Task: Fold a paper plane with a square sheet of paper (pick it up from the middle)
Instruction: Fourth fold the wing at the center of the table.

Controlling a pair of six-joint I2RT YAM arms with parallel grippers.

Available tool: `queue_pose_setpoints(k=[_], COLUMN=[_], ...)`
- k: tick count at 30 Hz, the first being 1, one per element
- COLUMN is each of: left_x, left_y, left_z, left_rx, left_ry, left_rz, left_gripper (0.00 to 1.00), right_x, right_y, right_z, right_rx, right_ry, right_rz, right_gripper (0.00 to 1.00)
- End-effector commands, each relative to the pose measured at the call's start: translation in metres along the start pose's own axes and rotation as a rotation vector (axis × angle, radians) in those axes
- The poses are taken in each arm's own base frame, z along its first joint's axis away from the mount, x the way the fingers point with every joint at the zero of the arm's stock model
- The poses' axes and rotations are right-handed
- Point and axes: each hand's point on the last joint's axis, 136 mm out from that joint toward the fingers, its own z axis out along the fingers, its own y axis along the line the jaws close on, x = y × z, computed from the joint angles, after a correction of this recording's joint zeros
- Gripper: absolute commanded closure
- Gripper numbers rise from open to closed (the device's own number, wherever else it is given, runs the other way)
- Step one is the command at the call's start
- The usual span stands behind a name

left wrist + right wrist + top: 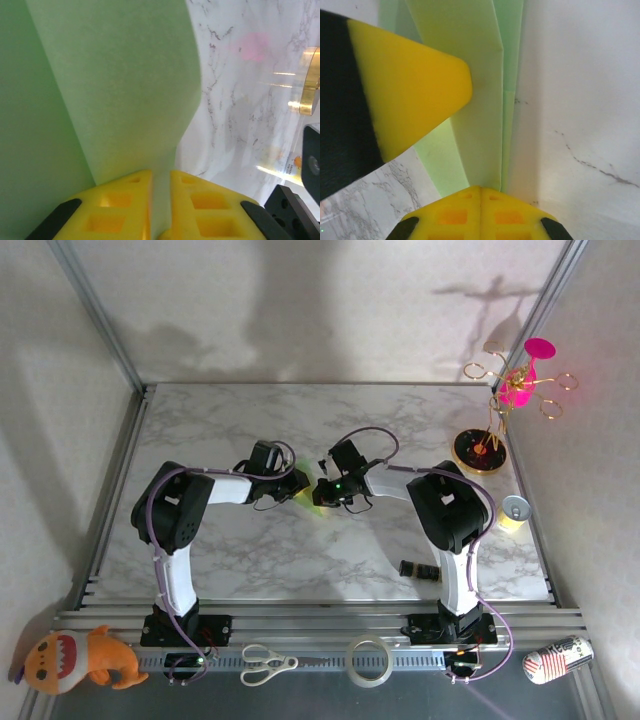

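The paper plane (308, 494), light green paper folded into a narrow creased shape, is held by my right gripper just above the middle of the marble table (250, 420). My left gripper (297, 483) comes from the left; in its wrist view the yellow fingers (120, 200) stand a narrow slot apart with a flap of the paper plane (115, 85) running through it (161, 180). My right gripper (323, 490) comes from the right. Its fingers meet (480, 192) on the end of the paper plane (477, 100), whose long folds run away from them. The left gripper's finger (415, 85) lies against the paper.
A gold-based stand with a pink ornament (478, 450) is at the back right, with a can (514, 510) beside it. A small dark object (418, 569) lies by the right arm. Scissors (268, 663), a tape roll (368, 660), a plush toy (80, 660) and a can (558, 658) lie along the front rail.
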Motion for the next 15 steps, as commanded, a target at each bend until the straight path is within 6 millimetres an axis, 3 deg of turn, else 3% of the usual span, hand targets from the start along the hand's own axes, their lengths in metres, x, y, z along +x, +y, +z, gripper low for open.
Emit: queue_pose_setpoints(k=[1,6,15], left_x=[-0.018,-0.021,-0.016], left_y=[-0.035,-0.023,-0.012], left_z=[-0.021,-0.027,-0.014], left_rx=[0.086,0.035,0.022], left_ry=[-0.048,-0.069,-0.045], left_rz=[0.055,0.1,0.131], left_gripper=[0.81,0.81,0.84], right_x=[0.042,0.062,0.071], right_y=[-0.035,-0.038,-0.037], right_z=[0.005,-0.003,-0.008], right_rx=[0.132,0.136,0.129], right_ry=[0.109,0.154,0.183], right_rz=[0.041,0.025,0.011], right_gripper=[1.0,1.0,0.99])
